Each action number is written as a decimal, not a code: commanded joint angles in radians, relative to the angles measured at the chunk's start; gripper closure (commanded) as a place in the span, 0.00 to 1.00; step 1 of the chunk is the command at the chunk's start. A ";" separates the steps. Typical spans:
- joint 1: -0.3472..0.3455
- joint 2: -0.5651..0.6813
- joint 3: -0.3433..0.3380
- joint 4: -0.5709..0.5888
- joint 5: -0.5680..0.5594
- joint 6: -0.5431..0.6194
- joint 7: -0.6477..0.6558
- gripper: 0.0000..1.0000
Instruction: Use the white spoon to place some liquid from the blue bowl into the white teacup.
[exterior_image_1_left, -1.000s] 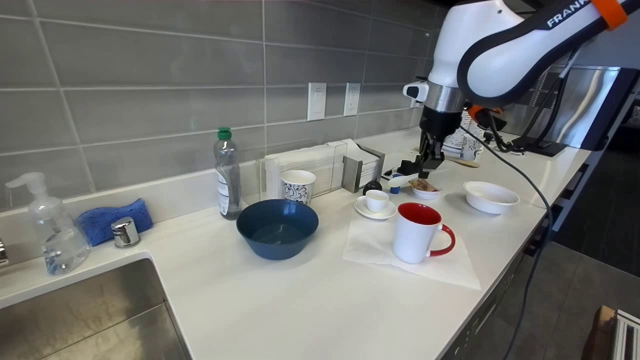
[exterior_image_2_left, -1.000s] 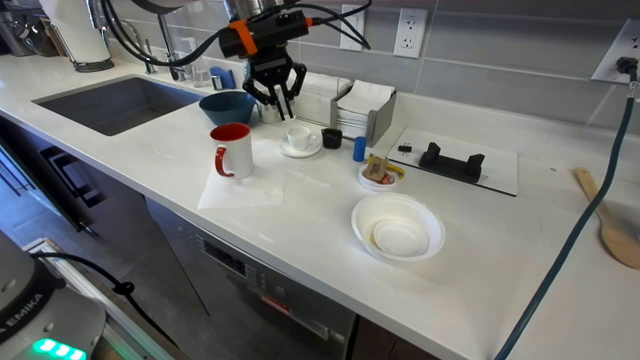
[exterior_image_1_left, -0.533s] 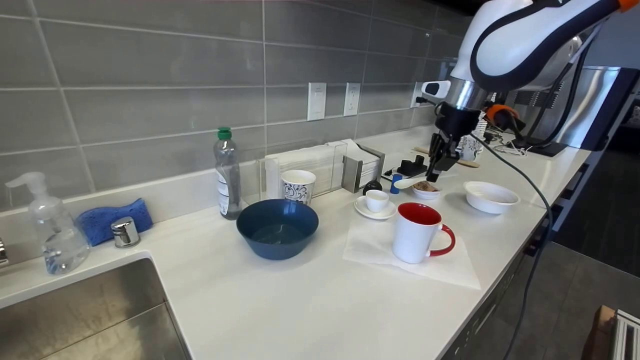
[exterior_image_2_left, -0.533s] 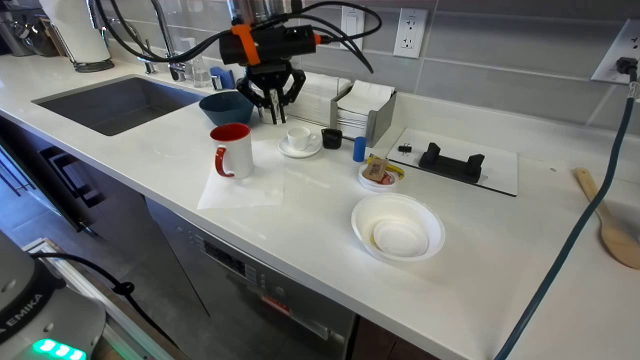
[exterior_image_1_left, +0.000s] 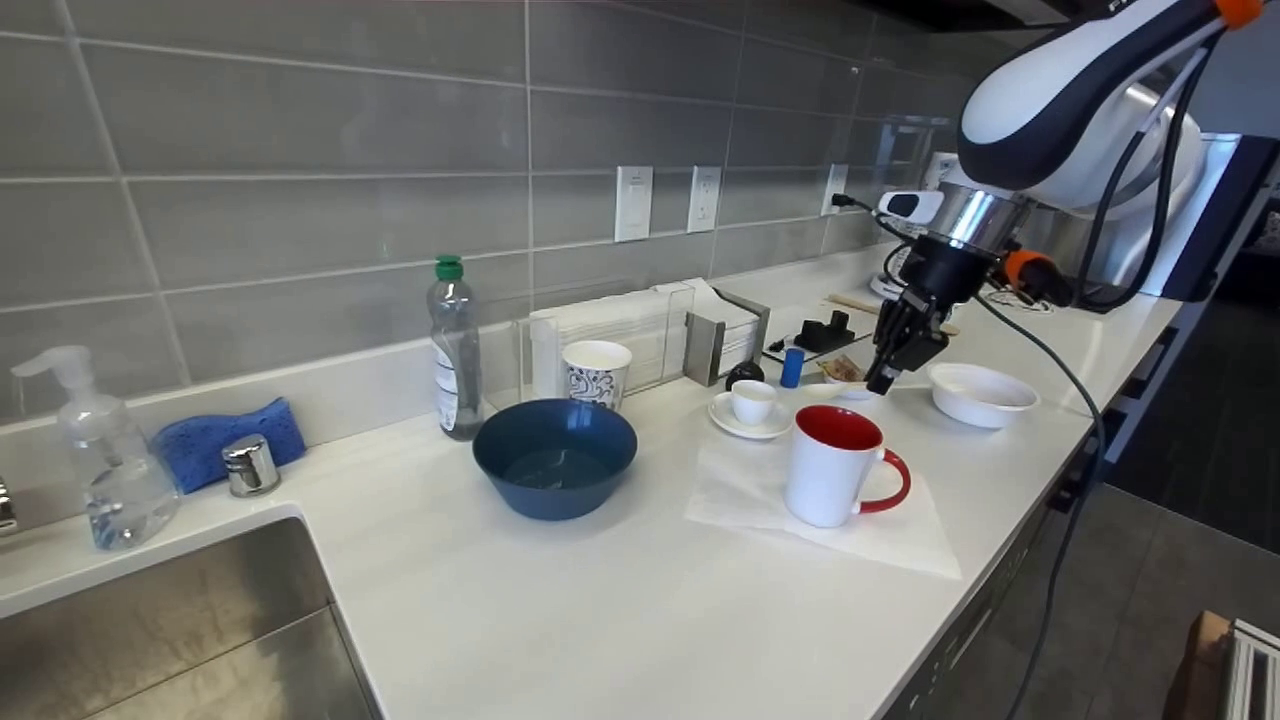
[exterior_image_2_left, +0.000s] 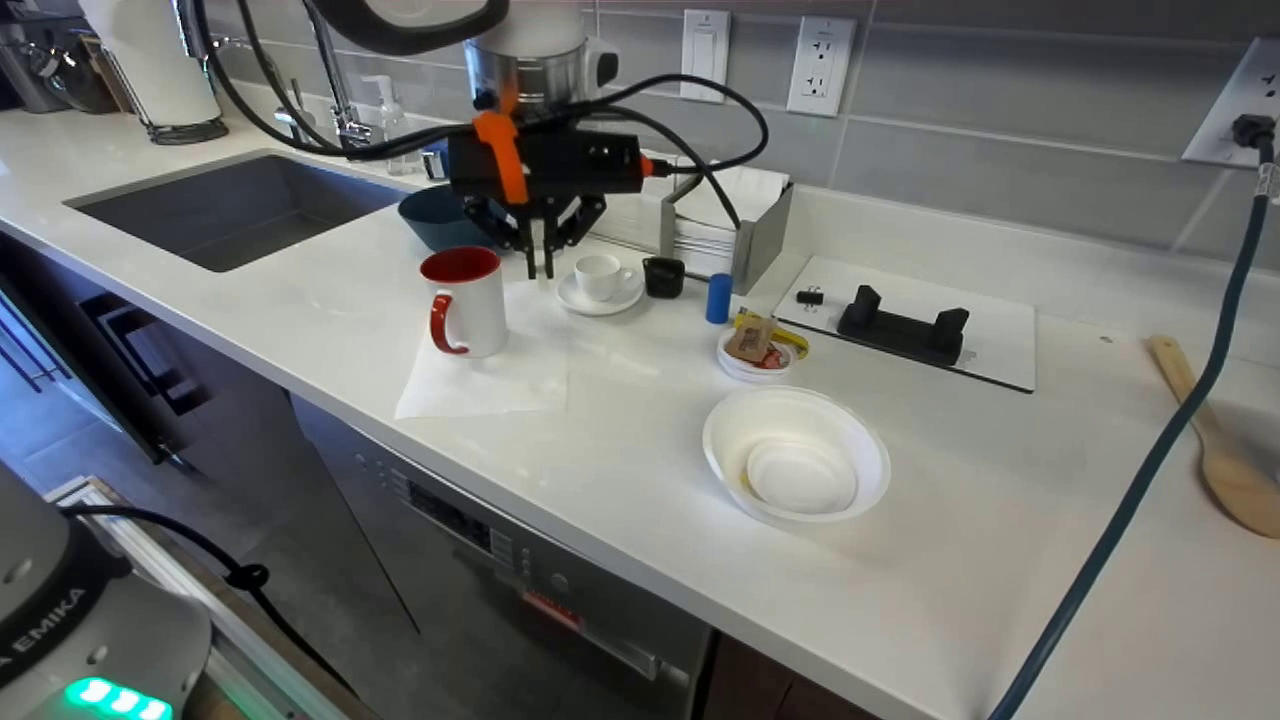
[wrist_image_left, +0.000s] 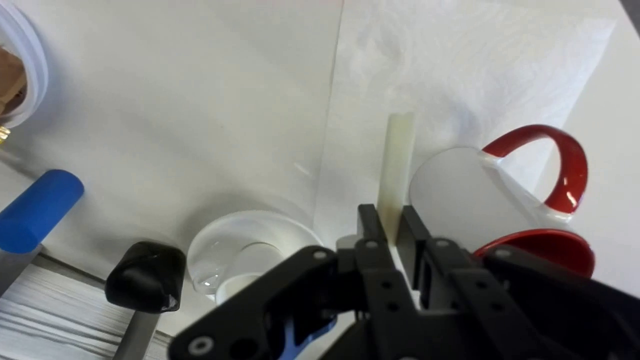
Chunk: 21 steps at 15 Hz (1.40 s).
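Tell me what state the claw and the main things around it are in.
Claw: shut, gripping the white spoon
White spoon: held in the air
Blue bowl: upright, contents unclear
White teacup: upright on its saucer
Red-handled mug: upright
Green-capped bottle: upright, cap on
Wide white bowl: upright
Wooden spoon: lying flat

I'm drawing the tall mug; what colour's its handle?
The handle is red, clearest in the wrist view.

The bowl (exterior_image_1_left: 555, 492) is dark blue, the teacup (exterior_image_1_left: 753, 403) and spoon (wrist_image_left: 396, 162) white.

Mug (exterior_image_2_left: 480, 312) near hand (exterior_image_2_left: 540, 270), clearance unclear; open counter (exterior_image_1_left: 660, 560) beside blue bowl (exterior_image_1_left: 555, 499).
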<state>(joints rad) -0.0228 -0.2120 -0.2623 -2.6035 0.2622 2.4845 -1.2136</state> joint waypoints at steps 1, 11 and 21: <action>0.004 0.023 -0.022 -0.029 0.106 0.046 -0.107 0.97; -0.022 0.069 -0.007 -0.030 0.170 0.076 -0.168 0.87; -0.024 0.189 0.016 -0.011 0.357 0.083 -0.370 0.97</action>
<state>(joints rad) -0.0258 -0.0687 -0.2695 -2.6339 0.5357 2.5634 -1.5008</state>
